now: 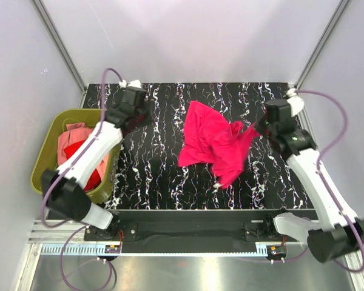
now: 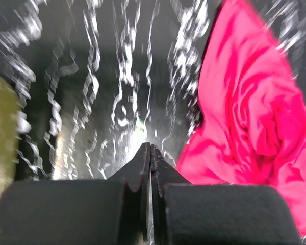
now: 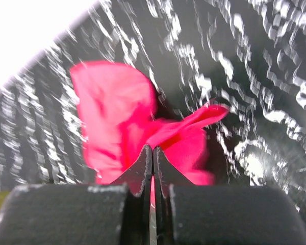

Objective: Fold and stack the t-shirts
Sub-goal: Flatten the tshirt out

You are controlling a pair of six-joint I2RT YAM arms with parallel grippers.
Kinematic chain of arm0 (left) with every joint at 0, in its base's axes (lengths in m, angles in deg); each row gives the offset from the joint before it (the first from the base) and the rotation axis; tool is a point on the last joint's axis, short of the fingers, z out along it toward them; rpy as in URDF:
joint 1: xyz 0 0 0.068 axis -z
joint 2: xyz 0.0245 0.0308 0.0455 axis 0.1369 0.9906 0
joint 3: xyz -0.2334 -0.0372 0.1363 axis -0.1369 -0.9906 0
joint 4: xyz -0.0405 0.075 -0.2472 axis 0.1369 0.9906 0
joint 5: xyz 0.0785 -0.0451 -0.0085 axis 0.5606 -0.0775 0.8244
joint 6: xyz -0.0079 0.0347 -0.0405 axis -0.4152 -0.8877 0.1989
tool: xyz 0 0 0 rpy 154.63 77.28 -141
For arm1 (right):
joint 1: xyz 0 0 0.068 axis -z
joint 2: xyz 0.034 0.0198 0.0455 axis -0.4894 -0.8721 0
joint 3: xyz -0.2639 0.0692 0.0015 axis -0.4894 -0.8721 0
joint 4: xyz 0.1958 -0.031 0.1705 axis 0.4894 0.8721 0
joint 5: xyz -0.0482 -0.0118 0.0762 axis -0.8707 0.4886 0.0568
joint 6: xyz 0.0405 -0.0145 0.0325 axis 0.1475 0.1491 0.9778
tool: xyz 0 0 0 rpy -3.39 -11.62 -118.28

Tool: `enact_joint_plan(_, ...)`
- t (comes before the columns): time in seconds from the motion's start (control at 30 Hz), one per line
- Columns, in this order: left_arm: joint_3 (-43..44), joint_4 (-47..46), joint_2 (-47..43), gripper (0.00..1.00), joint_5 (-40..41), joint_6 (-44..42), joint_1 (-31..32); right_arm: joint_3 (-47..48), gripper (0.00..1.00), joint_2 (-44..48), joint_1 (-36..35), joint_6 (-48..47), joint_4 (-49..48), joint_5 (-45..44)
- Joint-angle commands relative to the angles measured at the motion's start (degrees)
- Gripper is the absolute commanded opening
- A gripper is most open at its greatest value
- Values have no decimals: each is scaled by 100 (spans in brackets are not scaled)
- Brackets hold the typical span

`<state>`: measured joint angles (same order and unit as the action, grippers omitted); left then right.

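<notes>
Obs. Bright magenta-pink cloth t-shirt (image 1: pixel 209 142) lies crumpled and unfolded on the black, white-veined counter (image 1: pixel 151 167), right of centre. One pointed flap runs out to the right tool (image 1: pixel 261 128).

Right tool: fingers closed tip to tip. In the wrist view, pink cloth shows in the slit between them. Judgement: it pinches the edge of that flap, presumably to draw the shirt out flat before folding. The view is blurred, so the grip is not fully verifiable.

Left tool (image 1: pixel 133 112): closed on nothing, over bare counter between the magenta shirt and the olive-green plastic tub (image 1: pixel 41 160), apart from both.

The tub holds a pale salmon-pink shirt (image 1: pixel 70 142) and a red shirt (image 1: pixel 94 179), both bunched, likely waiting their turn.

Status (judged): early. Nothing is folded and no stack is begun. The next move calls for the left tool to take a second corner so the cloth can be spread. Pulling on one corner alone risks dragging it into a rope.
</notes>
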<state>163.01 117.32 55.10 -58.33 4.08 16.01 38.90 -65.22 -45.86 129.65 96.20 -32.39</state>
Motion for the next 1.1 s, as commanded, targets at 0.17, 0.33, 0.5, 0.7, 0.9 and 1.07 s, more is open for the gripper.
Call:
enact_joint_plan(0.17,-795,-662,-409,54,-1056,-299,125,128,0,665,12,-167,476,60)
enact_joint_plan(0.33,-1165,-1478,310,58,-1776,52,538,-84,0,893,12,-202,528,8)
enact_joint_plan(0.5,-1087,-2314,1102,60,-2488,377,1092,-136,0,1051,3,-290,573,-106)
enact_joint_plan(0.7,-603,-2570,2043,61,-2560,781,1716,-154,0,1140,12,-360,538,-116)
enact_joint_plan(0.9,-454,-2693,2544,63,-2322,1002,2226,-233,0,1227,12,-343,459,113)
enact_joint_plan(1.07,-287,-2509,2914,64,-2261,1037,2341,-242,0,1254,12,-421,423,104)
